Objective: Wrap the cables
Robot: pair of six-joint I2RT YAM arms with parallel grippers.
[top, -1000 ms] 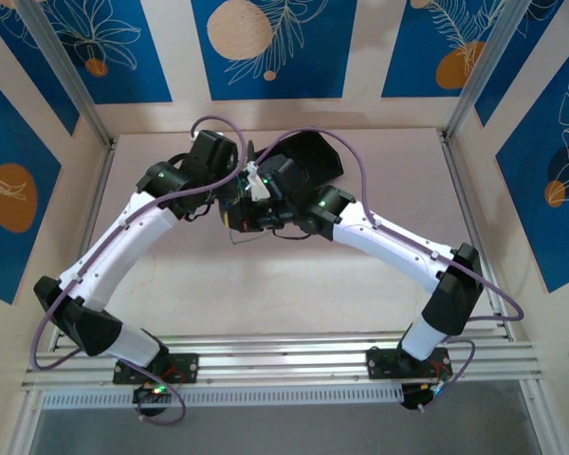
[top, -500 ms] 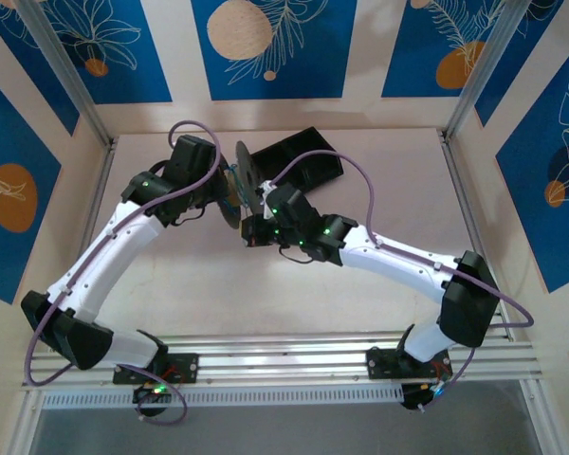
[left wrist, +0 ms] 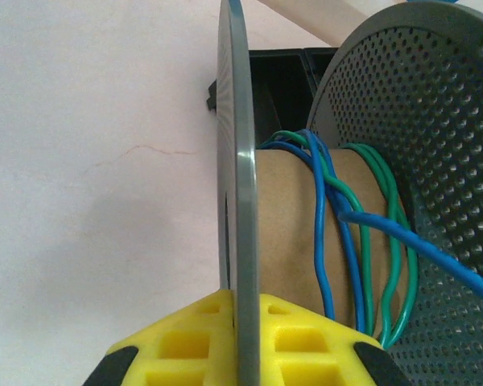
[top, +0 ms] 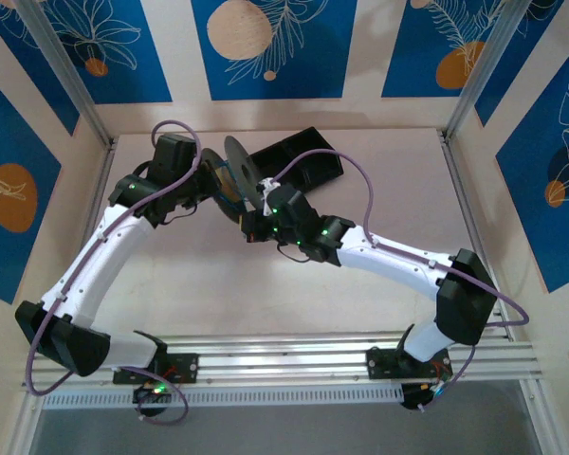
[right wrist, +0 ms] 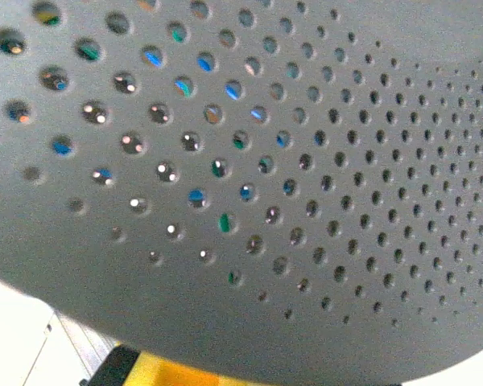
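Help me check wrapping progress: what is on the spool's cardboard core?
Blue cables and green cables loop loosely around the cardboard core, between two grey flanges. The core's back and bottom are hidden.

Black tray (top: 315, 167) on pale table (top: 256, 308)

The spool (top: 237, 169) and black tray (top: 315, 163) crowd the far middle; the near table (top: 266, 303) lies open

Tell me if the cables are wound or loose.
Partly wound: blue and green cables loop around the cardboard core of the spool; one blue strand trails off, unwound.
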